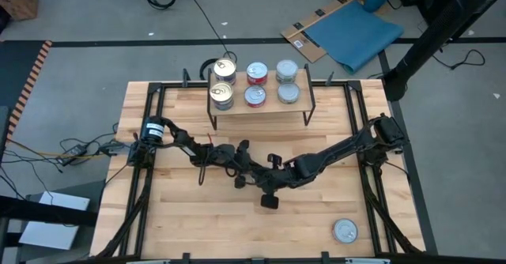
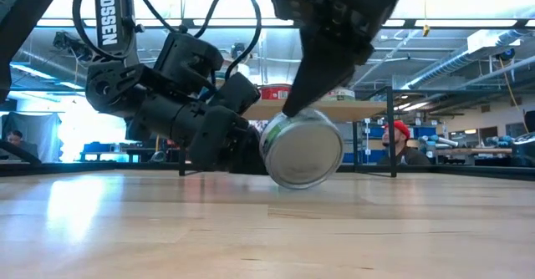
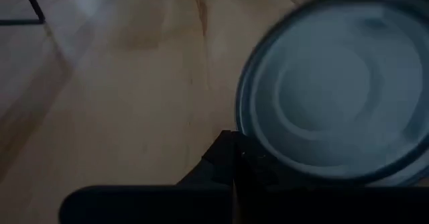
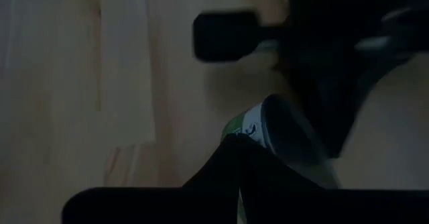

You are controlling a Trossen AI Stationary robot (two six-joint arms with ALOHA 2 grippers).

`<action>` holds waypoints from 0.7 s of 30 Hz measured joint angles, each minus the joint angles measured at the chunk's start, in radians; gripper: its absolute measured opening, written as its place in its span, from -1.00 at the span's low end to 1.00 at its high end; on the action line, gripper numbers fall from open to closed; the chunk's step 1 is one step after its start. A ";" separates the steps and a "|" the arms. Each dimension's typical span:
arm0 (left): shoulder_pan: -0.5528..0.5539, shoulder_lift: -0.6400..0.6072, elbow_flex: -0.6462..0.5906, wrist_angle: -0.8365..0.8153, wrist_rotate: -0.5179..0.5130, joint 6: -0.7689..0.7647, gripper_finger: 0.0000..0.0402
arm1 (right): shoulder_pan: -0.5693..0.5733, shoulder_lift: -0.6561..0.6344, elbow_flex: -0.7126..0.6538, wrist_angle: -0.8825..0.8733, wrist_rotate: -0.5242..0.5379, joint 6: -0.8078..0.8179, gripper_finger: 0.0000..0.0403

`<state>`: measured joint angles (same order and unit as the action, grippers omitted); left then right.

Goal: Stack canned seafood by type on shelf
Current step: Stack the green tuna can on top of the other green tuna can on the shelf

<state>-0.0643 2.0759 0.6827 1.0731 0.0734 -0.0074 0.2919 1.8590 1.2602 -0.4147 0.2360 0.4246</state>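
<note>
A silver-ended can (image 2: 303,149) with a green label (image 4: 249,131) stands on its edge at mid-table, one flat end facing the near side. My right gripper (image 2: 291,110) comes down on it from above, shut. My left gripper (image 2: 247,145) lies low behind it on the left, shut, facing the can's other flat end (image 3: 335,83). In the high view both grippers (image 1: 251,171) (image 1: 269,186) meet at the middle and cover the can. The shelf (image 1: 261,111) stands at the far edge and carries gold-topped (image 1: 224,69), red-labelled (image 1: 256,73) and silver (image 1: 287,70) cans. My left gripper sets its shut fingertips (image 3: 234,162) against the can's flat end close to its lower rim (image 3: 263,165). It comes nearly level from the table's left. My right gripper rests its shut fingertips (image 4: 234,158) on the can's labelled side wall (image 4: 253,129), slanting down from the right. The can stands tilted, its rim (image 2: 299,184) on the table.
One loose silver can (image 1: 345,231) lies flat near the front right corner. Black frame rails (image 1: 357,114) run along the table's sides. The shelf's wire legs (image 1: 310,106) stand just beyond the grippers. A person in a red cap (image 2: 399,137) sits beyond the table.
</note>
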 joint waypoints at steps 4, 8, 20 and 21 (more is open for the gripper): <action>-0.008 0.001 0.000 -0.005 0.046 0.003 -0.97 | -0.009 0.003 0.031 -0.018 0.041 -0.026 -0.95; -0.009 0.000 0.000 0.002 0.055 0.003 -0.97 | -0.020 0.005 0.040 -0.027 0.035 -0.033 -0.95; -0.006 0.000 0.000 0.008 0.060 0.003 -0.97 | -0.037 0.005 0.046 -0.074 0.010 -0.037 -0.84; -0.006 0.000 0.000 0.007 0.060 0.003 -0.97 | -0.036 0.004 0.053 -0.084 0.009 -0.042 -0.80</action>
<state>-0.0704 2.0758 0.6827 1.0804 0.1332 -0.0044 0.2559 1.8628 1.3131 -0.4992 0.2453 0.3829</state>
